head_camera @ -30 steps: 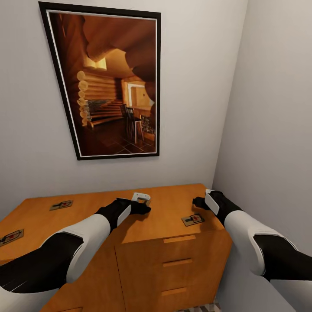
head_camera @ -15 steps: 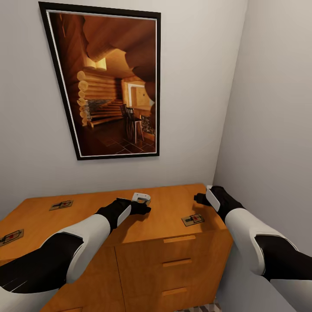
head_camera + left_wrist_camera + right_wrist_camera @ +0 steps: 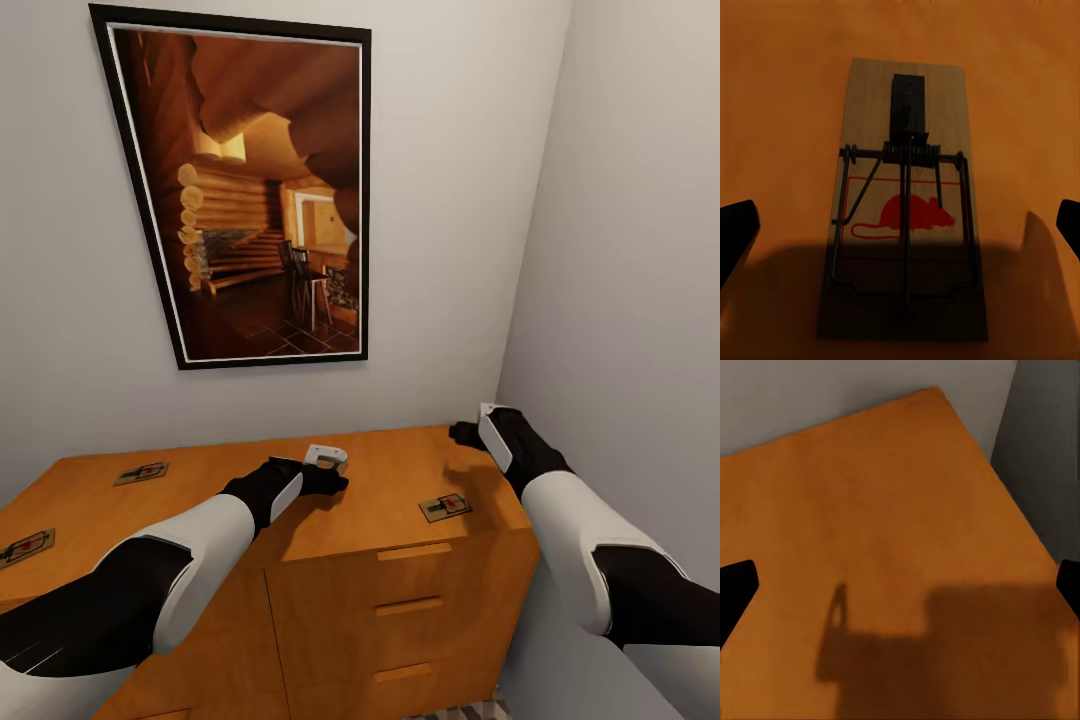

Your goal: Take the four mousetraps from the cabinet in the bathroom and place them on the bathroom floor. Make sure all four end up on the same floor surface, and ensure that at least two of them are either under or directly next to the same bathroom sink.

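Mousetraps like these I judge light, stiff and thin, with a sprung wire bar, so I'd pinch the board's long edges. Nearest, one mousetrap (image 3: 26, 547) lies by the cabinet (image 3: 400, 590) top's left front edge; another (image 3: 445, 507) near the right front edge; a third (image 3: 141, 473) toward the left rear. My left tool (image 3: 328, 468) hangs open over mid-top, its fingertips (image 3: 736, 234) straddling a fourth trap (image 3: 905, 202) without touching. My right tool (image 3: 470, 434), jaws apart, hovers over bare wood at the right rear corner.

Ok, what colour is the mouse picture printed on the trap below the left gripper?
Red, on the mousetrap, clearest in the left wrist view.
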Available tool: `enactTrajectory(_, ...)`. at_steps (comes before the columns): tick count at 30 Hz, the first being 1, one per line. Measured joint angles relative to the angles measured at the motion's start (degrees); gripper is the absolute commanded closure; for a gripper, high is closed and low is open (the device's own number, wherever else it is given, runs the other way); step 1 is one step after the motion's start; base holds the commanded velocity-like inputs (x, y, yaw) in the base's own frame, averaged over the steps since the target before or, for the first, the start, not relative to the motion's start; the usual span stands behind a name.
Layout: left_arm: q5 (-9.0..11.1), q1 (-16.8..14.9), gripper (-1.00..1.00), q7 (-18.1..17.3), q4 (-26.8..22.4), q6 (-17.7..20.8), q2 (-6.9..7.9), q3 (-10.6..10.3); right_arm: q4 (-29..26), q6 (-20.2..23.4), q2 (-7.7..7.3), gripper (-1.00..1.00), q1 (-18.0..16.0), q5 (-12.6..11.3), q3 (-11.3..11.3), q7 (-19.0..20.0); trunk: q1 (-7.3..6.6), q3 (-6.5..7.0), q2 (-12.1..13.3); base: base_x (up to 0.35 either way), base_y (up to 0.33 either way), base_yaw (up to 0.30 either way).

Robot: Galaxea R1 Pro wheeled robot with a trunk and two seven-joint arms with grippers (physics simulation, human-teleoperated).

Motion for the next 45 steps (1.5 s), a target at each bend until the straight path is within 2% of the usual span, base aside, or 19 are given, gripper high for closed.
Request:
enactTrajectory(32,0.05,-0.01,-1.00,0.02,-0.09,-0.19,0.00,0.01,-0.83,-0.18,-0.03,-1.00,-0.02,0.02,-0.01,-0.08,0.00,0.00,0.00,0.000,0.000,0.000)
enactTrajectory(37,-0.09,-0.04,-1.00,0.06,-0.66,-0.20,0.00,-0.24,-0.83,-0.17,-0.01,-1.00,0.00,0.02,-0.01,-0.08,1.08,-0.88,-2.01,0.000,0.000,0.000)
enactTrajectory(45,-0.06,-0.03,-1.00,0.09,-0.68,-0.20,0.00,-0.22,-0.83,-0.17,0.00,-1.00,0.01,0.02,0.01,-0.10,1.09,-0.89,-2.02,0.000,0.000,0.000)
